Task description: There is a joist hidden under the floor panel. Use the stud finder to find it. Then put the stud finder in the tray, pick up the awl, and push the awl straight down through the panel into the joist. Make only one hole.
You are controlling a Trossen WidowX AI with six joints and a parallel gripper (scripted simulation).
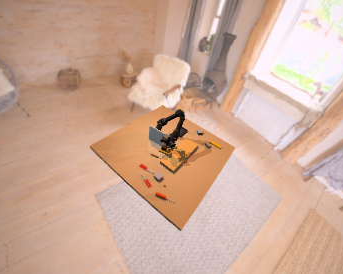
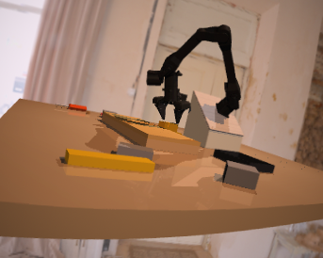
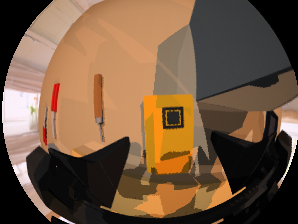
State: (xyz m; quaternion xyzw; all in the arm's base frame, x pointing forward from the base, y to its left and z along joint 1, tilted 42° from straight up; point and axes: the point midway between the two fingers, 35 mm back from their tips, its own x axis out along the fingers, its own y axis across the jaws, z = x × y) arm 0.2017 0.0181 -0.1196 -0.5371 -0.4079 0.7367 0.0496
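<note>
The stud finder (image 1: 164, 150) (image 2: 169, 125) (image 3: 152, 130), a yellow box with a dark square on top, stands on the table beside the floor panel. My gripper (image 2: 170, 120) (image 3: 172, 139) is open and empty, fingers pointing down just above the stud finder; in the wrist view the stud finder shows between the fingertips. The floor panel (image 1: 188, 148) (image 2: 170, 138) is a flat orange-brown wooden block. The awl (image 1: 154, 155) (image 3: 98, 95), with a brown handle and thin metal tip, lies on the table on the other side of the stud finder from the grey upright. The black tray (image 2: 246, 160) lies low beside the arm's base. The joist is hidden.
A grey slanted upright (image 1: 156, 135) (image 2: 211, 118) (image 3: 240, 45) stands close beside the stud finder. Red-handled tools (image 1: 147, 183) (image 3: 55, 97) and a grey block (image 1: 159, 177) lie farther off. A yellow bar (image 1: 215, 145) (image 2: 109, 161) and another grey block (image 2: 241, 175) lie beyond the panel.
</note>
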